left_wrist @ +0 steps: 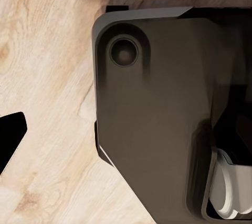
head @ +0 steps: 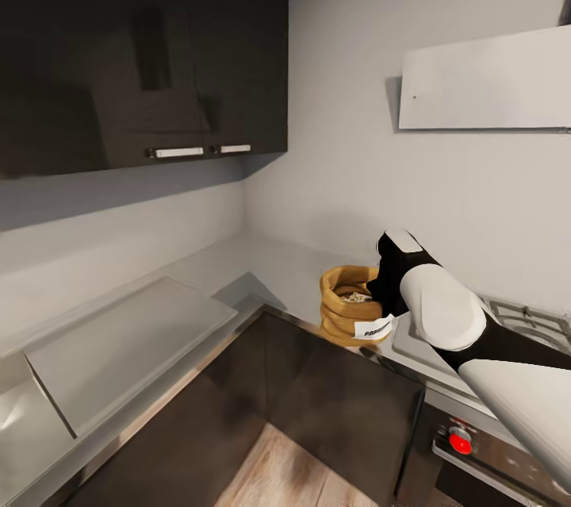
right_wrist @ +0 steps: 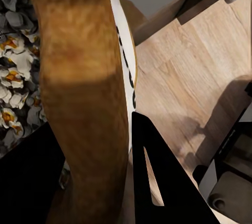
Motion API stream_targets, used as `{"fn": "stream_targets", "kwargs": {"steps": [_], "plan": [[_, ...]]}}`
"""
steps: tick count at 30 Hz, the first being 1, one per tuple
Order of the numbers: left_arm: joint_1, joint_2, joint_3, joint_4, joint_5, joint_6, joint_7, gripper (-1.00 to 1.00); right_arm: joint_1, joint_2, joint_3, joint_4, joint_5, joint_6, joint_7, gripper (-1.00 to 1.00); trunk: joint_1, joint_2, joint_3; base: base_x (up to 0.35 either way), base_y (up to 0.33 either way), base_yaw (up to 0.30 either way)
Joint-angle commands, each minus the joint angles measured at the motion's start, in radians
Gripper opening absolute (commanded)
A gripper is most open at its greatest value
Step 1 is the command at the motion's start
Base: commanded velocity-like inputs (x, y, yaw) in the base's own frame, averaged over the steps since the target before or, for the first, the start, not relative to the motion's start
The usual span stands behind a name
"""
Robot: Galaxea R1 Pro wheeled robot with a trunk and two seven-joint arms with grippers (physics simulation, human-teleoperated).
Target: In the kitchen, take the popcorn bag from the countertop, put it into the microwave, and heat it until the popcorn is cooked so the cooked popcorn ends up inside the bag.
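The popcorn bag point(head: 349, 307), a squat tan sack with a rolled rim and a white label, is held up by my right gripper at the steel countertop's front edge, left of the hob. Pale popcorn point(right_wrist: 13, 77) lies inside it. My right gripper point(head: 390, 285) reaches down at the bag's right side. In the right wrist view the gripper point(right_wrist: 94, 150) straddles the bag's rim point(right_wrist: 84, 77), with one finger inside and one outside, shut on it. One dark fingertip point(left_wrist: 10, 137) of my left gripper shows at the picture's edge above the wooden floor. The microwave is out of view.
Dark wall cabinets point(head: 143, 47) hang over the corner counter. A flat grey panel point(head: 127, 340) lies on the left counter run. The gas hob point(head: 527, 320) and a steel oven with a red knob point(head: 460, 440) sit right of the bag. A white hood point(head: 484, 78) is mounted above.
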State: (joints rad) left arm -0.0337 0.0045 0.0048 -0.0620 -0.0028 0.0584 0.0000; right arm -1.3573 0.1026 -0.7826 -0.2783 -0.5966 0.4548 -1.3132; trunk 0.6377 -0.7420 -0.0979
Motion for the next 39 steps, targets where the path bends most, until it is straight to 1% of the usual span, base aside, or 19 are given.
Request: {"fn": "stream_targets", "kwargs": {"steps": [1,39], "plan": [[0.000,0.000,0.000,-0.003,0.000,0.006,0.000,1.00,0.000,0.000,0.003,-0.002,-0.006,0.010,-0.006,-1.00,0.000,-0.001,-0.001,0.000,0.000,-0.260],[0.000,0.000,0.000,-0.003,0.000,0.006,0.000,1.00,0.000,0.000,0.003,-0.002,-0.006,0.011,-0.006,-1.00,0.000,-0.001,0.021,0.000,0.000,-0.266]]}}
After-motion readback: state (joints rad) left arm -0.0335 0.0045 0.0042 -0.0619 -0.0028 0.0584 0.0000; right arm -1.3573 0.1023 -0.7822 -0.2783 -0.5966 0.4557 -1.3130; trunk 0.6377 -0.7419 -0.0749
